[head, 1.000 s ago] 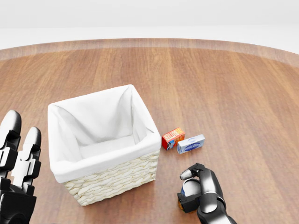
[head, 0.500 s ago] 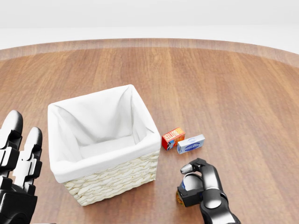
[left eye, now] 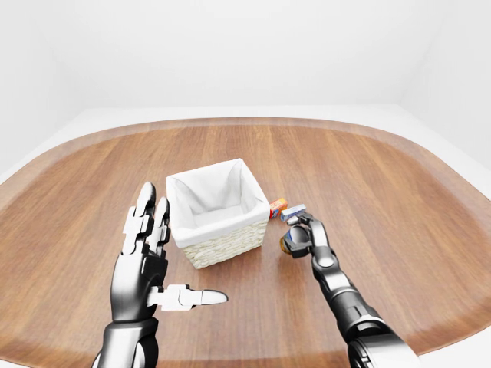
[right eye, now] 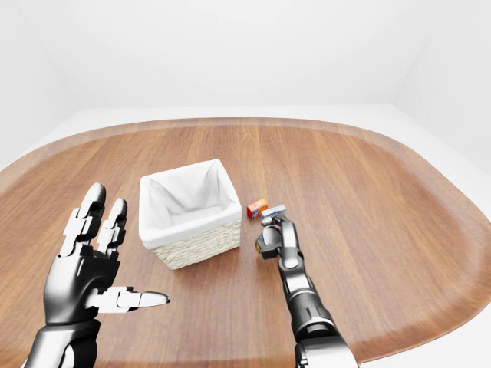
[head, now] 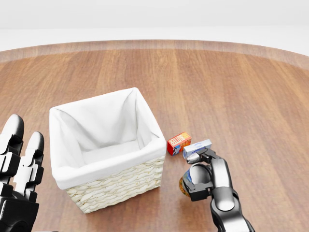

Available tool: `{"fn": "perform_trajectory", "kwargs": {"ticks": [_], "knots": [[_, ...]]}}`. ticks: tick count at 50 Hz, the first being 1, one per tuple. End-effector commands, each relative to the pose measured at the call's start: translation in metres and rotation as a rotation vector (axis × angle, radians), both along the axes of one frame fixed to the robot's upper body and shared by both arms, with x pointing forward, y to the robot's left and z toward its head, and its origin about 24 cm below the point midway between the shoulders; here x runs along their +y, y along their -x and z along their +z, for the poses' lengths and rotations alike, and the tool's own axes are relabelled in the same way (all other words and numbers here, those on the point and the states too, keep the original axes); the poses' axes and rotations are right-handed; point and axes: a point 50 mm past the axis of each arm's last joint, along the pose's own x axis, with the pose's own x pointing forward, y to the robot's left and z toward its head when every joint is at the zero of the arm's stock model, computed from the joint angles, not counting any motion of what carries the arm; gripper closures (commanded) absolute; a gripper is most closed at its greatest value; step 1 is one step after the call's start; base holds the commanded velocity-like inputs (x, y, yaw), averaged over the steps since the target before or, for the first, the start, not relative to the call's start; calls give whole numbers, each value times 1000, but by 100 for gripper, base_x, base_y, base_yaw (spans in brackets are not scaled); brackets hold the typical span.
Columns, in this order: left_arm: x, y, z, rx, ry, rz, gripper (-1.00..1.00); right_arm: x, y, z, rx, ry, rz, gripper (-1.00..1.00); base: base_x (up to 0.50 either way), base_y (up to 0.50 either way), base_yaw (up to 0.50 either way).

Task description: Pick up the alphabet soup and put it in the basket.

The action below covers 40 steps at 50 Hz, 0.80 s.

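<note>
The alphabet soup [head: 185, 185] is a small can with an orange end and a blue-and-white label. My right hand [head: 202, 175] is shut on it, the fingers [head: 198, 157] wrapped over its top. Hand and can sit just right of the basket [head: 120, 186], a wicker box with a white cloth lining, level with its lower right corner in the head view. The inside of the basket shows only the lining. My left hand [left eye: 147, 244] is raised at the left, left of the basket, fingers spread and open, holding nothing.
Two small boxes lie on the wooden table [head: 231, 96] just above my right hand: a red-orange one [head: 178, 143] beside the basket's right wall and a white-and-blue one [head: 197, 149] next to it. The table's rounded edge [left eye: 430, 337] runs round the eye views.
My right hand has moved up the head view with the can in its grip, nearer the two small boxes. The left hand and the basket have stayed put.
</note>
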Motion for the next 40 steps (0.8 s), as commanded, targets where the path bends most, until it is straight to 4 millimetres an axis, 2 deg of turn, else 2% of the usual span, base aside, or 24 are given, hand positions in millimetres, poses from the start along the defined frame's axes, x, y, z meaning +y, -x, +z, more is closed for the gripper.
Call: {"fn": "perform_trajectory", "kwargs": {"ticks": [1, 7, 16, 36, 40], "knots": [[0, 0, 0, 1, 0, 0, -100, -2, -3, 25, -141, -54, -24, 100, 0, 0, 0], [0, 1, 0, 0, 0, 0, -100, -2, -2, 35, -196, -63, -12, 100, 0, 0, 0], [1, 1, 1, -6, 1, 1, -100, 0, 3, 60, -322, -72, 14, 100, 0, 0, 0], [1, 1, 2, -9, 2, 1, -100, -1, 14, 88, -366, -71, 22, 100, 0, 0, 0], [2, 2, 2, -8, 3, 0, -100, 0, 20, 103, -429, -68, 36, 100, 0, 0, 0]]}}
